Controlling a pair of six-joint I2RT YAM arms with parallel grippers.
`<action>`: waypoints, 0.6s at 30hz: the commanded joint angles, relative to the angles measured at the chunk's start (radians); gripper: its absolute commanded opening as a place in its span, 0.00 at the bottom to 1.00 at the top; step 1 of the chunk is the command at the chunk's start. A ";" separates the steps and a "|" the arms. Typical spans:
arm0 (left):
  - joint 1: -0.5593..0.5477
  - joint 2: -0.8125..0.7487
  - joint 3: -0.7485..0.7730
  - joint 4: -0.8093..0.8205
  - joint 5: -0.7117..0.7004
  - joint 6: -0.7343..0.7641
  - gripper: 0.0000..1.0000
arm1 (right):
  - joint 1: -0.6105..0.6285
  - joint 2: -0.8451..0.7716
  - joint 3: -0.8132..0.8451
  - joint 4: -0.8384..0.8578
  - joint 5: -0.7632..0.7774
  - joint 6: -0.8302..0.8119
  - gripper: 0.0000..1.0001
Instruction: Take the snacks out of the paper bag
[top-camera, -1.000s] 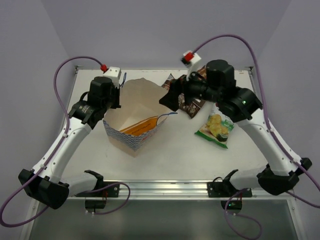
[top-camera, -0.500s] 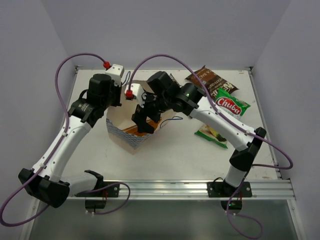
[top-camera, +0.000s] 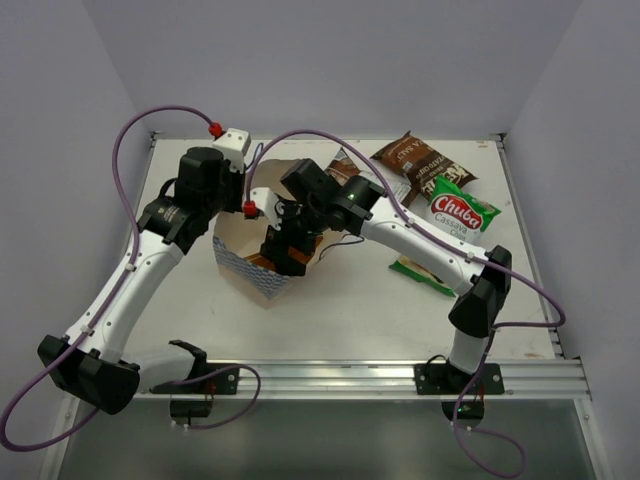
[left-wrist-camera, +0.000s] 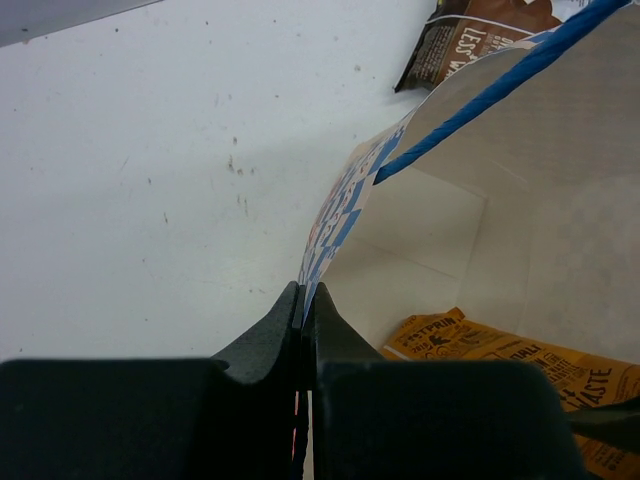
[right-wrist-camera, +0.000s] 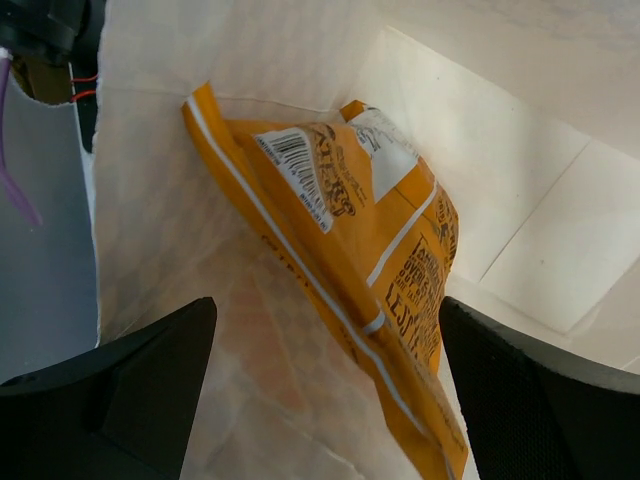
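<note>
The paper bag (top-camera: 240, 264) stands open left of centre. My left gripper (top-camera: 233, 198) is shut on its back-left rim; the left wrist view shows the jaws (left-wrist-camera: 305, 300) pinching the checked paper edge (left-wrist-camera: 345, 205). My right gripper (top-camera: 285, 250) is inside the bag, open. In the right wrist view its fingers (right-wrist-camera: 330, 400) straddle the orange packet (right-wrist-camera: 340, 230) without touching it. The packet leans against the bag's inner wall (right-wrist-camera: 190, 150) and also shows in the left wrist view (left-wrist-camera: 520, 360). The green-and-white Chuba packet (top-camera: 462, 212) and two dark brown packets (top-camera: 415, 160) (top-camera: 345, 165) lie on the table.
Another green packet (top-camera: 425, 272) lies partly under my right arm's forearm. The blue cord handle (left-wrist-camera: 500, 90) crosses the bag's mouth. Raised table edges run along the back and sides. My right arm stretches across the table's middle.
My right arm has swung left from the back right and lowered its gripper into the bag, uncovering the packets at the back right. The left gripper has kept hold of the rim.
</note>
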 joint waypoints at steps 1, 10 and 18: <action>0.005 -0.004 0.043 0.051 0.017 0.026 0.00 | 0.003 -0.002 -0.002 0.050 0.015 -0.027 0.95; 0.007 -0.008 0.043 0.046 0.017 0.020 0.00 | 0.003 0.026 -0.003 0.083 0.033 -0.036 0.37; 0.005 -0.013 0.031 0.040 -0.020 -0.001 0.00 | 0.003 -0.070 0.041 0.084 0.081 -0.041 0.00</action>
